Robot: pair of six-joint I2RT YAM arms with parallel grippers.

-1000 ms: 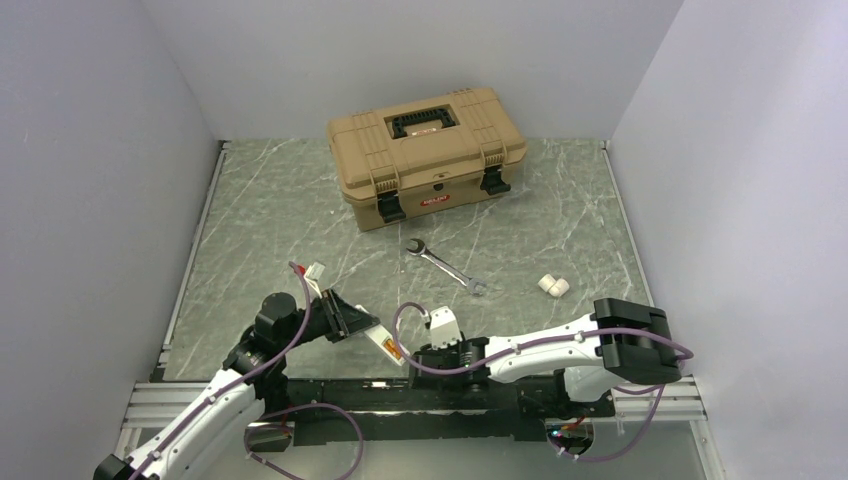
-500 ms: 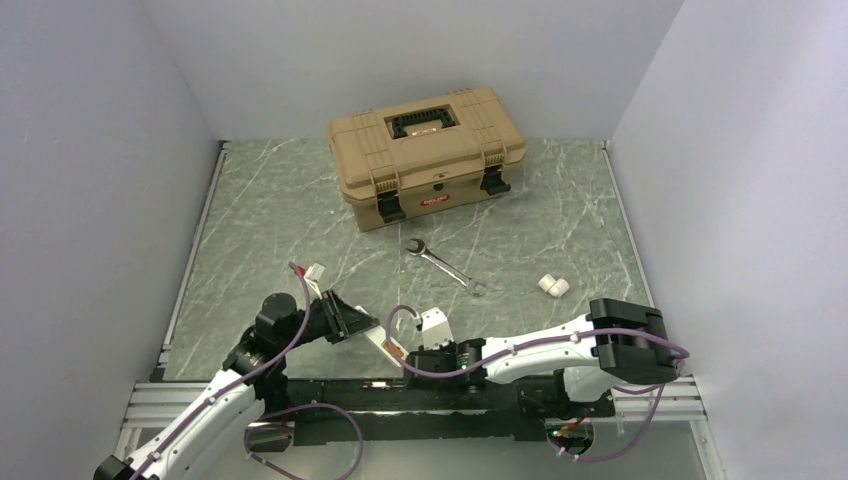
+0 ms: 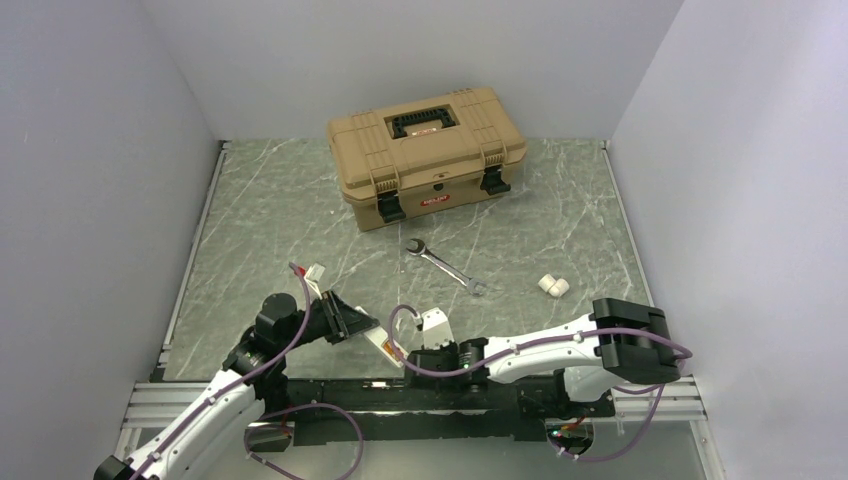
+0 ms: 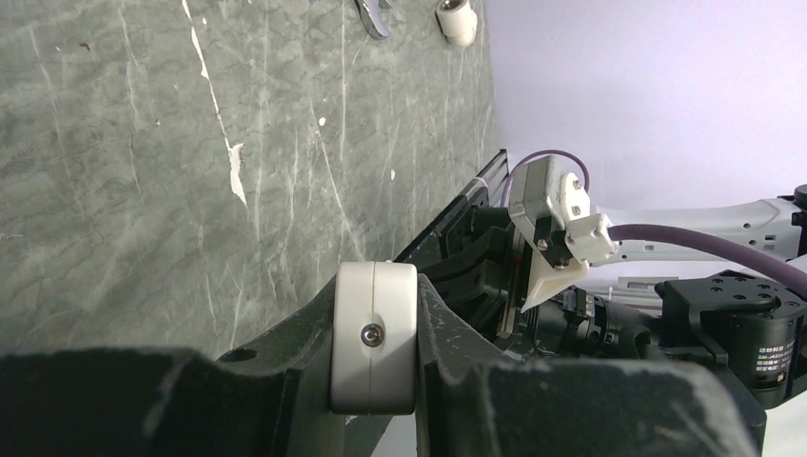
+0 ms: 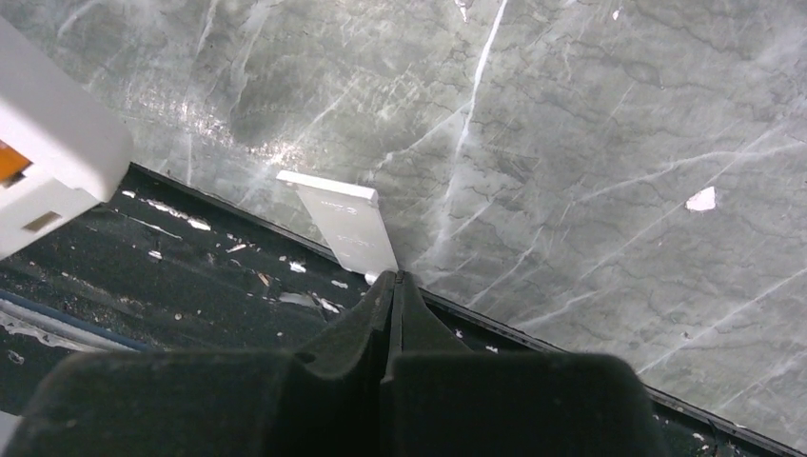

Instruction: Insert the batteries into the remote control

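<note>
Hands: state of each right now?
Left hand: closed on the remote.
Right hand: closed; tips touch a thin white plate, whether it is gripped cannot be told.

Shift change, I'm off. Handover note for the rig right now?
Left gripper: shut on the slim white rectangular remote control, orange batteries showing.
Right gripper: shut on a thin white flat plate beside it.
A small white pipe fitting lies on the grey marbled table right of the steel wrench.
Done: batteries loaded in the remote. Left: fit the battery cover.
</note>
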